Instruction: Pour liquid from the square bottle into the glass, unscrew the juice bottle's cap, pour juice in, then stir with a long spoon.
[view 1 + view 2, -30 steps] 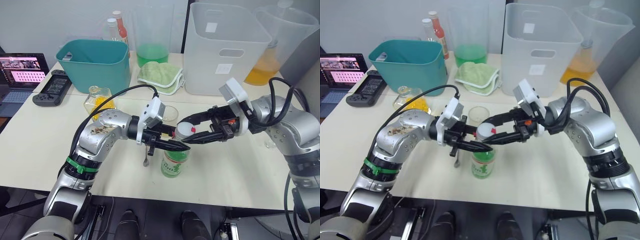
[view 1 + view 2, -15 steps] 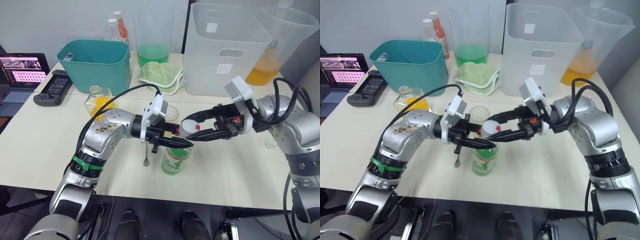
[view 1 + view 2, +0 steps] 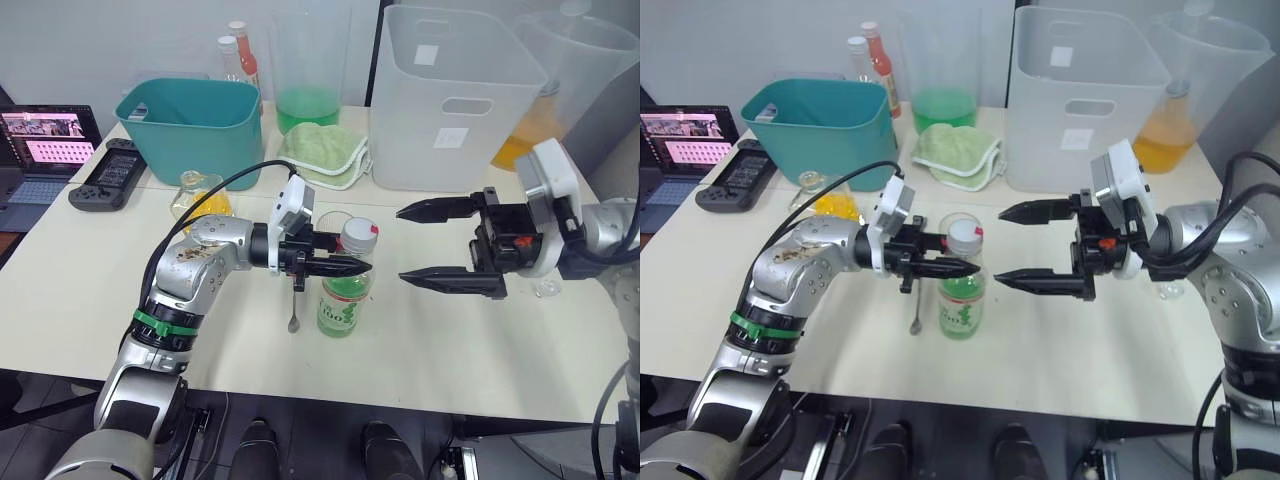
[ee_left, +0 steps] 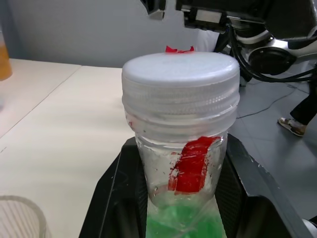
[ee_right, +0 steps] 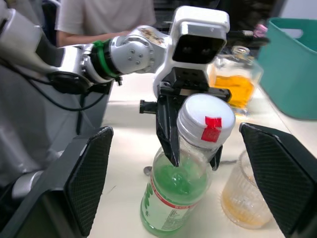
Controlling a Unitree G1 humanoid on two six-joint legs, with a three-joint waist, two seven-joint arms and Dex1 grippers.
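From the head camera I see a cream table (image 3: pixel 80 290) with the juice bottle (image 3: pixel 344 290) standing upright near its front edge, long axis vertical, white cap (image 3: pixel 359 235) on top and green liquid in the lower half. Behind the bottle, touching or just beside it, is the glass (image 3: pixel 333 222). A long spoon (image 3: pixel 293 310) lies flat just beside the bottle, toward my left arm, handle running away from the front edge. Farther back from the bottle sit the square bottle (image 3: pixel 198 198) with yellow liquid, a teal bin (image 3: pixel 190 125), a green cloth (image 3: pixel 322 150) and a white tub (image 3: pixel 455 95). A laptop (image 3: pixel 35 150) and a black controller (image 3: pixel 100 185) lie well apart from the bottle, at the far left.

My left gripper (image 3: pixel 340 266) reaches in level from the left, forearm horizontal, its fingers clamped on the bottle's neck under the cap. My right gripper (image 3: pixel 418 243) hangs to the right of the bottle, apart from it, pointing at it, with jaws spread wide and holding nothing.

From the left wrist camera, the cap (image 4: pixel 181 79) and a strip of red tape (image 4: pixel 190 163) sit close, with the black fingers (image 4: pixel 116 198) pressed to both sides of the neck.

From the right wrist camera, the bottle (image 5: pixel 181 191) stands upright between my two wide-set fingers (image 5: pixel 91 173), the left gripper (image 5: pixel 190 146) gripping its neck, the glass (image 5: pixel 245 198) just beside it, and a person's torso (image 5: pixel 104 17) beyond the table.
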